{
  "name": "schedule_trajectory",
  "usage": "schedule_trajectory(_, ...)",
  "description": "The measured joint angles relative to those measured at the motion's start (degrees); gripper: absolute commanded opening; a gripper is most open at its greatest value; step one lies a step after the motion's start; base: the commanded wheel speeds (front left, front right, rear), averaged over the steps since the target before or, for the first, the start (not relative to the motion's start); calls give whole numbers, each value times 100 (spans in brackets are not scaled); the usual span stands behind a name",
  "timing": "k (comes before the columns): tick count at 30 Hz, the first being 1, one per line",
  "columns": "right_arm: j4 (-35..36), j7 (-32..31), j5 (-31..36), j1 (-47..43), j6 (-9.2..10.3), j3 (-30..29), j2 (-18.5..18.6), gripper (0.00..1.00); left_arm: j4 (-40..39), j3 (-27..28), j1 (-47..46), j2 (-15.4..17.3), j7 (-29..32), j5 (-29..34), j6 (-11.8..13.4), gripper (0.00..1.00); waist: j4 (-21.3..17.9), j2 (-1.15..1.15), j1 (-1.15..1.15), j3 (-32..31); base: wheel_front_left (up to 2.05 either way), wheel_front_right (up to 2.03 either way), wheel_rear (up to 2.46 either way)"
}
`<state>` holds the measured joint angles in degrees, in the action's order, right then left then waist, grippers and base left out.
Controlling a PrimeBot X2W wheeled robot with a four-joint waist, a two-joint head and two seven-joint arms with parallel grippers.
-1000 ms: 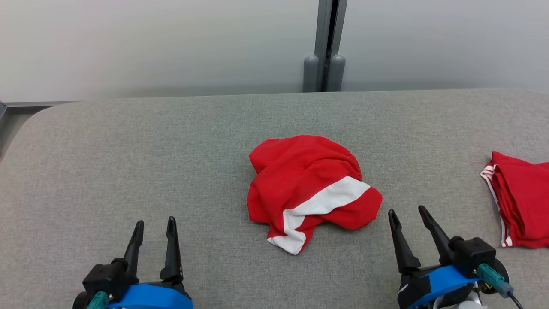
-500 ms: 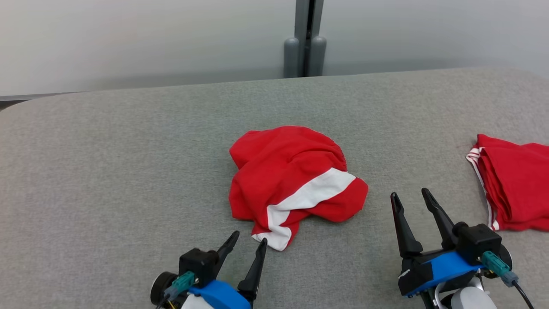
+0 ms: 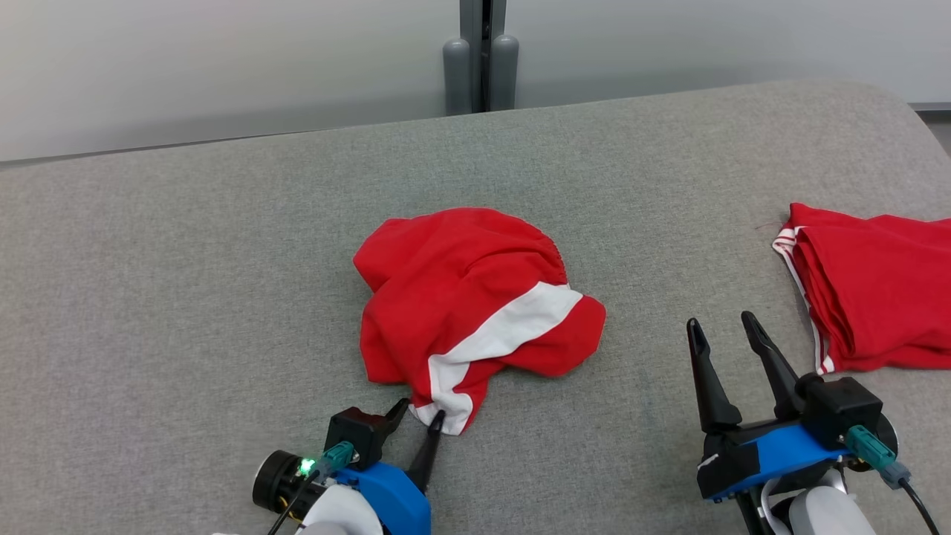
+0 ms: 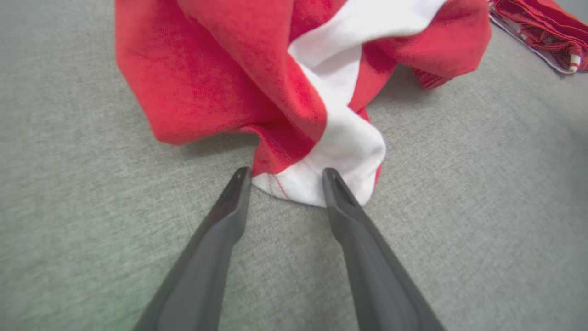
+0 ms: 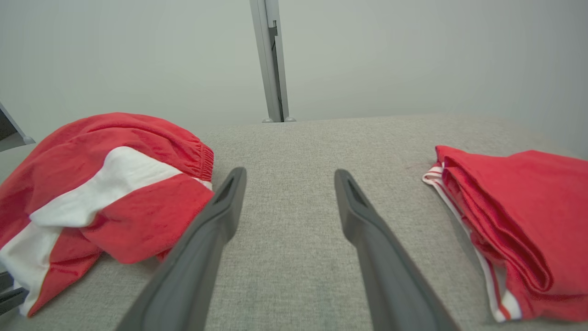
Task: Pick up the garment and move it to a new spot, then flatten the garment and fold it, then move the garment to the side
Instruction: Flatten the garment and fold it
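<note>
Left tool (image 3: 422, 409) astride soft, crumpled garment (image 3: 461, 290) corner

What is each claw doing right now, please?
Left claw: open, tips either side of a corner of the crumpled red-and-white fabric garment, nothing gripped.
Right claw: open, empty.

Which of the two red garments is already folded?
The right-hand garment, lying in neat layers; the middle garment is a crumpled heap with a broad white band.
</note>
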<state>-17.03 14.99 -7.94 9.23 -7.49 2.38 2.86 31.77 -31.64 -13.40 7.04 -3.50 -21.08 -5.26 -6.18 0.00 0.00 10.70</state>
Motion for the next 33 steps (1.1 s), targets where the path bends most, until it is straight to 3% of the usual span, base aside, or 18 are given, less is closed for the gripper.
schedule_trajectory(2,0,0,0,-1,0,-14,0,100,98,-36,-55,3,-11,44,20,0,14,0,0,-8,0,0,0)
schedule_trajectory(6,0,0,-21,-1,0,-3,-1,100,220,-107,-91,15,-21,109,26,0,117,0,0,-70,0,0,0)
schedule_trajectory(9,5,0,-26,-3,0,-24,-1,100,198,-10,-92,97,-167,96,165,0,222,0,0,-132,0,0,0)
schedule_trajectory(17,-30,0,-26,-48,0,-109,-1,100,-600,389,41,714,-348,88,568,0,517,0,0,-331,0,0,0)
schedule_trajectory(24,-76,0,-16,-76,0,-113,-1,100,-1322,716,589,1266,53,-37,917,0,589,0,0,-387,0,0,0)
schedule_trajectory(30,-111,0,34,-99,0,-94,-2,100,-1245,910,706,1519,393,-109,1182,0,515,0,0,-340,0,0,0)
schedule_trajectory(33,-124,0,56,-99,0,-90,-1,100,-1158,949,706,1557,417,-112,1236,49,471,0,0,-330,0,0,0)
